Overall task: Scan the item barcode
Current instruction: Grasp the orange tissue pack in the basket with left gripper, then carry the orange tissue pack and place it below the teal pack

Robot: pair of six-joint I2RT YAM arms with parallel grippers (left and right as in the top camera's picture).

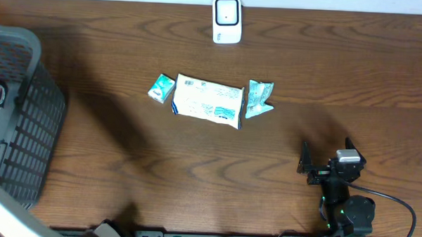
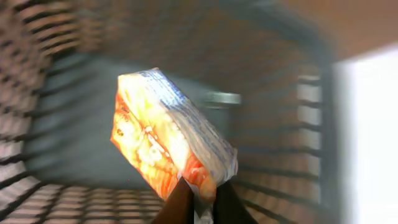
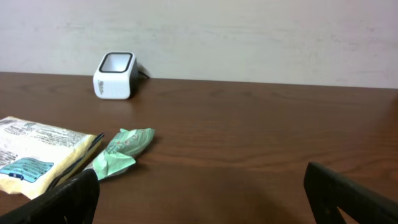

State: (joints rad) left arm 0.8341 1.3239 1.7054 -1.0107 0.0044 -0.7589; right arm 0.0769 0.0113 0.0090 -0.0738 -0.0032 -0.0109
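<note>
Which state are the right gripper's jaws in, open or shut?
Open. In the right wrist view the right gripper's fingers stand far apart at both lower corners, with only bare table between them.

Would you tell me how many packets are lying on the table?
3: a small teal packet on the left, a large white packet in the middle, a green packet on the right. The basket may hide more.
</note>
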